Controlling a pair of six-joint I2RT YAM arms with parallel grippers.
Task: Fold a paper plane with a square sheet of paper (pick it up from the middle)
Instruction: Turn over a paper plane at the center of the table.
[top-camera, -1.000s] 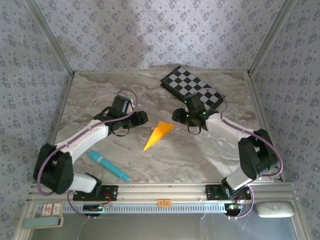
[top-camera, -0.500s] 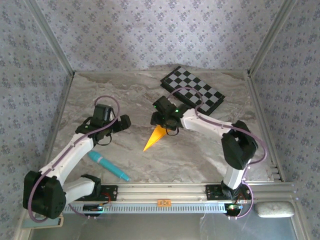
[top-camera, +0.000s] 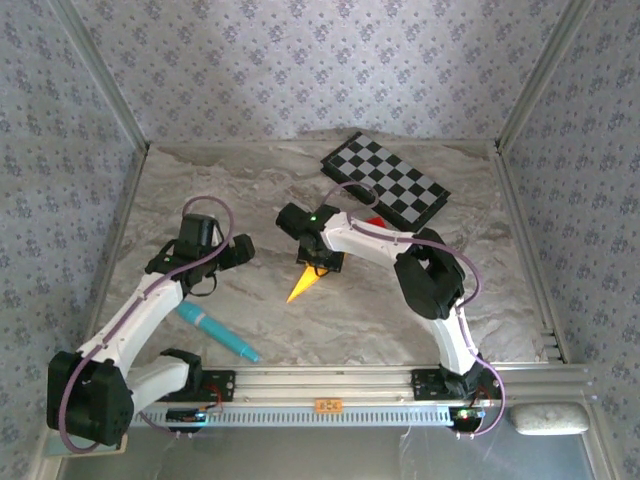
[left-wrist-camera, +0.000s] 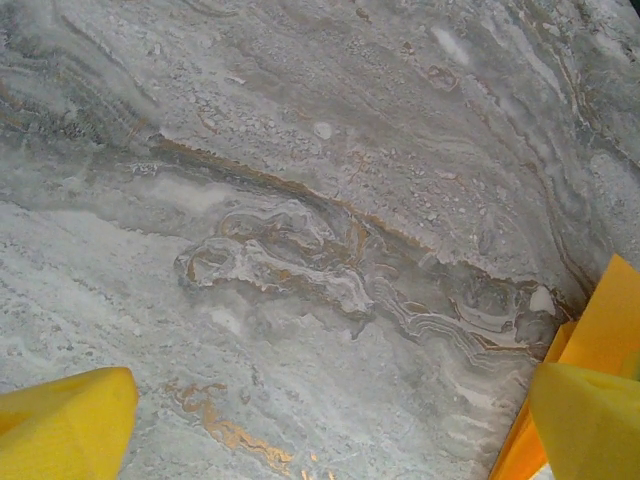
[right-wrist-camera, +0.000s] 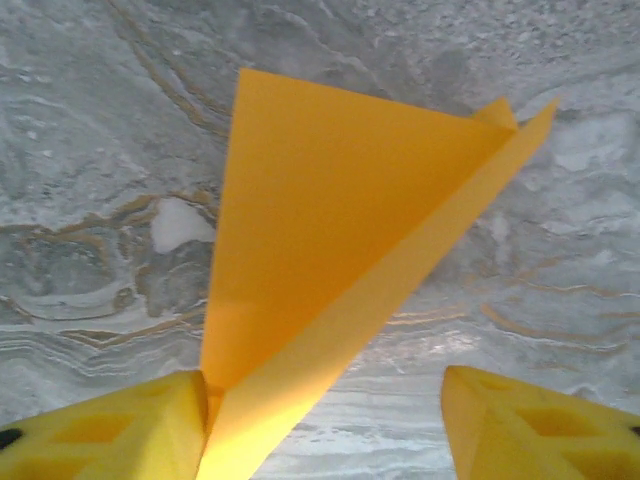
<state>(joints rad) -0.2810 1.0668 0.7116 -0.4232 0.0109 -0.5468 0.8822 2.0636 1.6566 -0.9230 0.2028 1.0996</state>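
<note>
right gripper (right-wrist-camera: 325, 430) stands half open astride the paper plane (right-wrist-camera: 320, 240), its fold against one finger; left gripper (left-wrist-camera: 325, 425) gapes wide, empty.

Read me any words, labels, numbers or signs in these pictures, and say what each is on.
No text can be read.
The small orange tag on the front rail is too small to read.
The paper plane and the checkerboard carry no writing.
</note>
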